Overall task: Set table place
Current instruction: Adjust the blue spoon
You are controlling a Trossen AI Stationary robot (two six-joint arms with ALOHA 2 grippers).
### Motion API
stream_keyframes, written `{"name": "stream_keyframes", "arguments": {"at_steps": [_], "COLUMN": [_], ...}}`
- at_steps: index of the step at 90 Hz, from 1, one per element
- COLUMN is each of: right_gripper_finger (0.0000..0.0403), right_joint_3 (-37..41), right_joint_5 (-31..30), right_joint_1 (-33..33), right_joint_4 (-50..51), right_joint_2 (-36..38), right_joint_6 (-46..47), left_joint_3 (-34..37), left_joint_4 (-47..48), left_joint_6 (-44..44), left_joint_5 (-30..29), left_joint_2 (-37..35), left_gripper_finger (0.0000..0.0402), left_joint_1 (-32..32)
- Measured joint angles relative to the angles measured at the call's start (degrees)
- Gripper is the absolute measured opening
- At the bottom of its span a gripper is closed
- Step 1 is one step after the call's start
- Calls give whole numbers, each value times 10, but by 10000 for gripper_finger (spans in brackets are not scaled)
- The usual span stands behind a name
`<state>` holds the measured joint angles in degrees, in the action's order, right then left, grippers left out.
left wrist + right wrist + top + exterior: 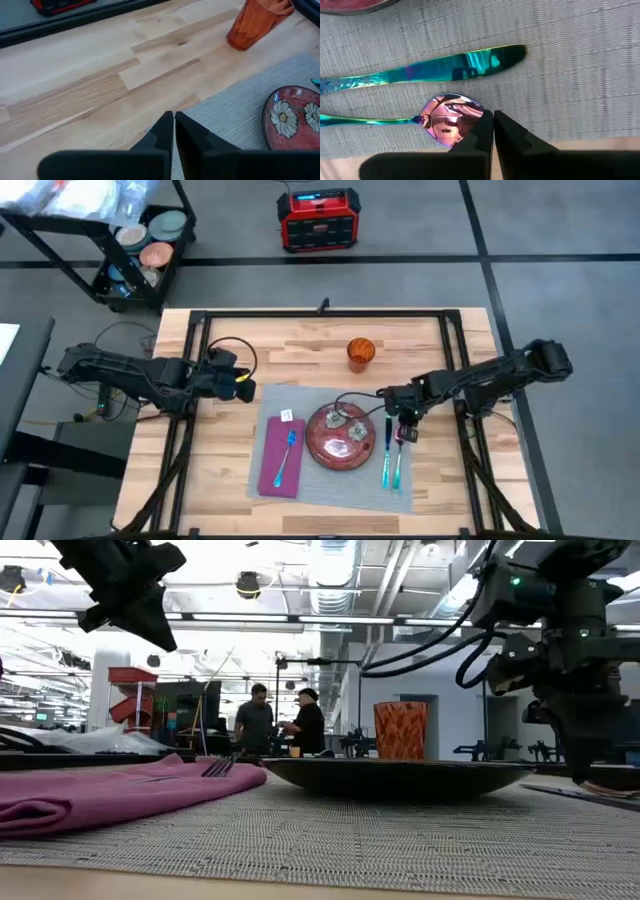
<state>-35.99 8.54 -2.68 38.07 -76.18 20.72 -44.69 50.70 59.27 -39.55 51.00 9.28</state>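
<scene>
The left gripper (173,131), its two dark fingers pressed together, hovers over the edge of a grey placemat (235,112) on a light wooden table (90,75). An orange cup (257,22) stands on the wood. A red floral plate (295,120) lies on the placemat.

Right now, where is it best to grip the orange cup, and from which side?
Grip the orange cup around its upper wall, coming level from the left, where bare table lies. It stands upright beyond the placemat, apart from the plate, so probably nothing blocks the fingers.
</scene>
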Motion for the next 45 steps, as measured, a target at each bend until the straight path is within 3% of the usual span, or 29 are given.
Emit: {"name": "stream_keyframes", "arguments": {"at_steps": [45], "right_gripper_finger": [12], "right_joint_3": [0], "right_joint_5": [2], "right_joint_1": [22], "right_joint_4": [0], "right_joint_2": [0], "right_joint_6": [-12], "left_joint_3": [0], "left_joint_4": [0], "left_joint_6": [0], "left_joint_5": [-7], "left_joint_2": [0], "left_gripper_finger": [0], "left_joint_1": [0]}}
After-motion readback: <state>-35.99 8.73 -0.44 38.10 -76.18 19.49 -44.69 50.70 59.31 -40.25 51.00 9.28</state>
